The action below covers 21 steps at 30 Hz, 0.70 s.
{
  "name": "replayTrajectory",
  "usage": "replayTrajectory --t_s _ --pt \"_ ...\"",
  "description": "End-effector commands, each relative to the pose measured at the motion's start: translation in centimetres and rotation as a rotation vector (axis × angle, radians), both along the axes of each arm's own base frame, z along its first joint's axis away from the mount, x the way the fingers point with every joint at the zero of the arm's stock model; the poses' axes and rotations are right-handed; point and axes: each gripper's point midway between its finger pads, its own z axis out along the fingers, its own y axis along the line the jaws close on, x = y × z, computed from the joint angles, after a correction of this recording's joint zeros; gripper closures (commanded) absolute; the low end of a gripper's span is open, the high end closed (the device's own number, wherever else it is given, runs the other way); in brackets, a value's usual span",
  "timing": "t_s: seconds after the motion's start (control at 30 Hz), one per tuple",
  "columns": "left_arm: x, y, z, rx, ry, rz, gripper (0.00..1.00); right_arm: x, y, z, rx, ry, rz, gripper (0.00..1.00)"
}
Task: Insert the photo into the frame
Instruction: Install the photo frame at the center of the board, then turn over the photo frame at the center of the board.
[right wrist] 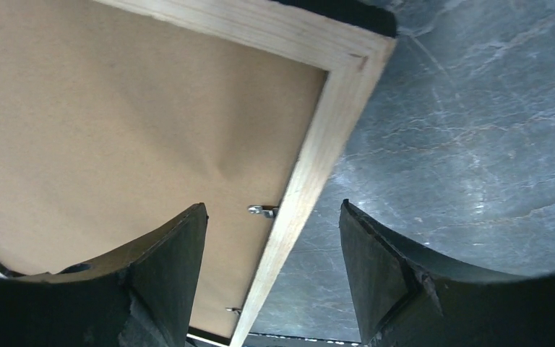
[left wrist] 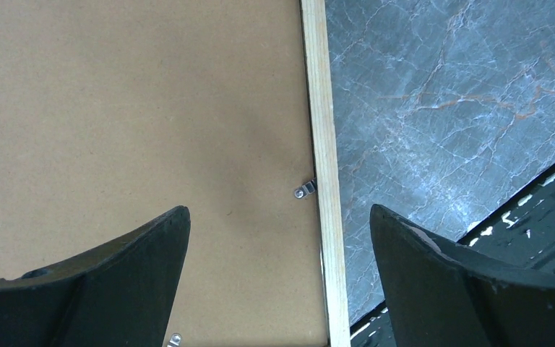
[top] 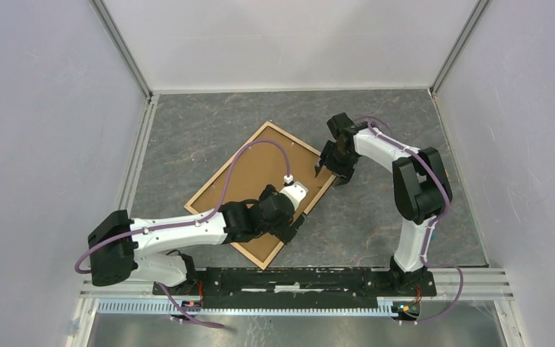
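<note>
The frame lies back side up on the table, its light tan rails around a flat brown backing board. The photo is hidden. My left gripper is open above the frame's right rail near the front corner; in the left wrist view the rail and a small metal clip lie between the fingers. My right gripper is open above the same rail near the right corner; in its view the rail, a clip and the board show.
Grey marble tabletop surrounds the frame. White walls stand at the left, back and right. The black base rail of the arms runs along the near edge. A purple cable arches over the board.
</note>
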Motion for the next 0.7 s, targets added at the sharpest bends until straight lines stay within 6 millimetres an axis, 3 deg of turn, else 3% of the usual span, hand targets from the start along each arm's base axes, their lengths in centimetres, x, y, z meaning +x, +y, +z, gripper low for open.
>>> replayTrajectory --t_s 0.0,0.17,0.4,0.67 --pt "0.3 -1.8 0.9 -0.102 0.004 0.017 0.0 -0.7 -1.8 -0.3 -0.033 0.019 -0.02 0.3" --pt "0.6 -2.1 0.4 -0.083 0.006 0.028 0.0 0.4 -2.3 -0.7 -0.045 0.01 -0.047 0.36" --pt "1.2 -1.5 0.3 -0.045 -0.028 0.048 0.0 0.3 -2.7 -1.3 -0.056 0.026 -0.075 0.58" --pt "1.3 -2.3 0.3 -0.043 -0.02 0.033 0.0 -0.4 -3.3 -3.2 -0.044 0.063 -0.107 0.61"
